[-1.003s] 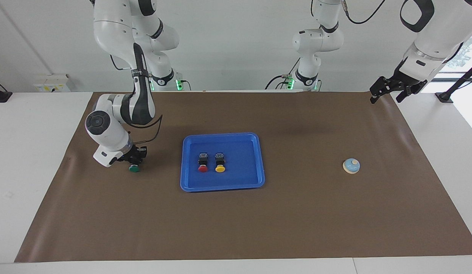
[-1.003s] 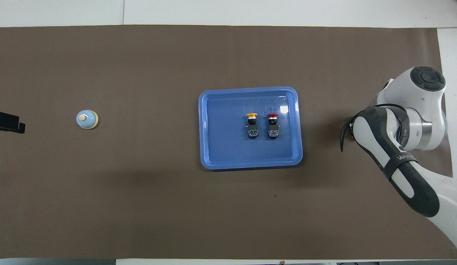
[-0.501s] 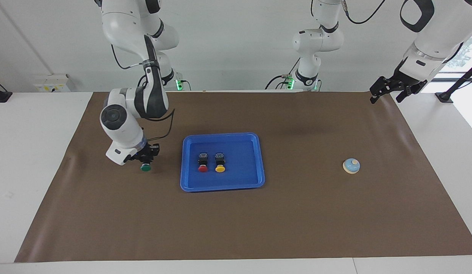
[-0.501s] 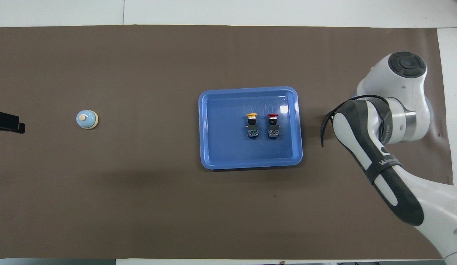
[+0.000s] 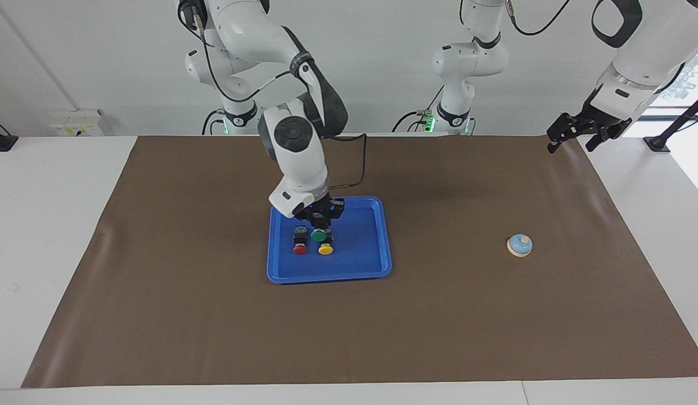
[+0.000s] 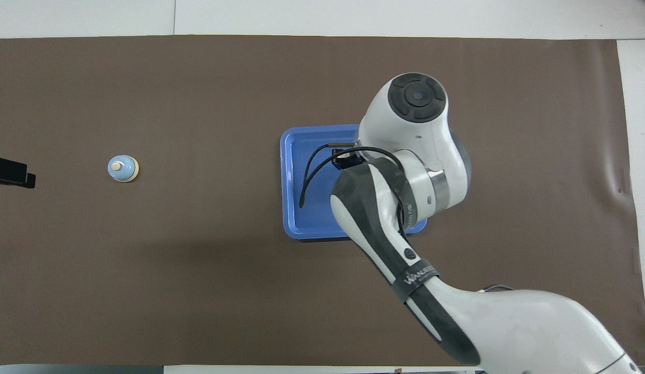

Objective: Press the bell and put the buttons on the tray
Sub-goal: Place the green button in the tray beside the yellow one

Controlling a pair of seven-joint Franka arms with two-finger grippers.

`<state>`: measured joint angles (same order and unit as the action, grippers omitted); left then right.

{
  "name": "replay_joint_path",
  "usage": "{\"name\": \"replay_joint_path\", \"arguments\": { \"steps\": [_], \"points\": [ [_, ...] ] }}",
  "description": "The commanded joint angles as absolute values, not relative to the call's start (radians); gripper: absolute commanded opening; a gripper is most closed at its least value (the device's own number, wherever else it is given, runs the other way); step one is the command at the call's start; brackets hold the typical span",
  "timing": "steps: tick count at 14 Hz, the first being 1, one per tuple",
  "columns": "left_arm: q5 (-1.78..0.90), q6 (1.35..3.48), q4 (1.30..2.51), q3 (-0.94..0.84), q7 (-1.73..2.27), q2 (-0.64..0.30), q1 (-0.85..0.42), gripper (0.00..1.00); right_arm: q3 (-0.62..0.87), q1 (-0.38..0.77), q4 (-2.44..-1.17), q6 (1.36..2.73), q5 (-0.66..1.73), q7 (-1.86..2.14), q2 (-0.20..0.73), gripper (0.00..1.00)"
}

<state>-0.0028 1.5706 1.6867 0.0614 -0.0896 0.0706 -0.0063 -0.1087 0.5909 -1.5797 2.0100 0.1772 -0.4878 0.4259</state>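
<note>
Two buttons (image 5: 312, 246) on tray (image 5: 360, 264); right gripper (image 5: 320, 222) overhead-hidden

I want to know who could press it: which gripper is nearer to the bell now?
Left. The left gripper waits over the mat's edge at the bell's end of the table. The right gripper holds the green button over the tray.

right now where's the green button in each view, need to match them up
Facing view: the green button hangs in the right gripper over the blue tray, just above the yellow button and beside the red button.
Overhead view: not visible; the right arm covers it.
Shared landmark: the tray, and the bell.
</note>
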Motion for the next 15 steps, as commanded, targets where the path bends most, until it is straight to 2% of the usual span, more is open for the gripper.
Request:
{"name": "replay_joint_path", "arguments": {
  "steps": [1,6,11,13,15],
  "points": [
    [-0.015,1.569,1.71,0.063,-0.077,0.097,-0.011,1.0,-0.115,0.673,-1.502,2.101,0.199,-0.627,0.523,0.0],
    [-0.017,1.569,1.71,0.063,-0.077,0.095,-0.011,1.0,-0.114,0.681,-1.564,2.221,0.21,-0.657,0.534,0.0],
    [-0.017,1.569,1.71,0.063,-0.077,0.095,-0.011,1.0,-0.114,0.683,-1.626,2.235,0.21,-0.657,0.517,0.0],
    [-0.017,1.569,1.71,0.063,-0.077,0.095,-0.011,1.0,-0.114,0.681,-1.644,2.244,0.212,-0.658,0.508,0.11],
    [-0.017,1.569,1.71,0.063,-0.077,0.095,-0.011,1.0,-0.112,0.683,-1.681,2.282,0.212,-0.658,0.5,0.32]
  ]
}}
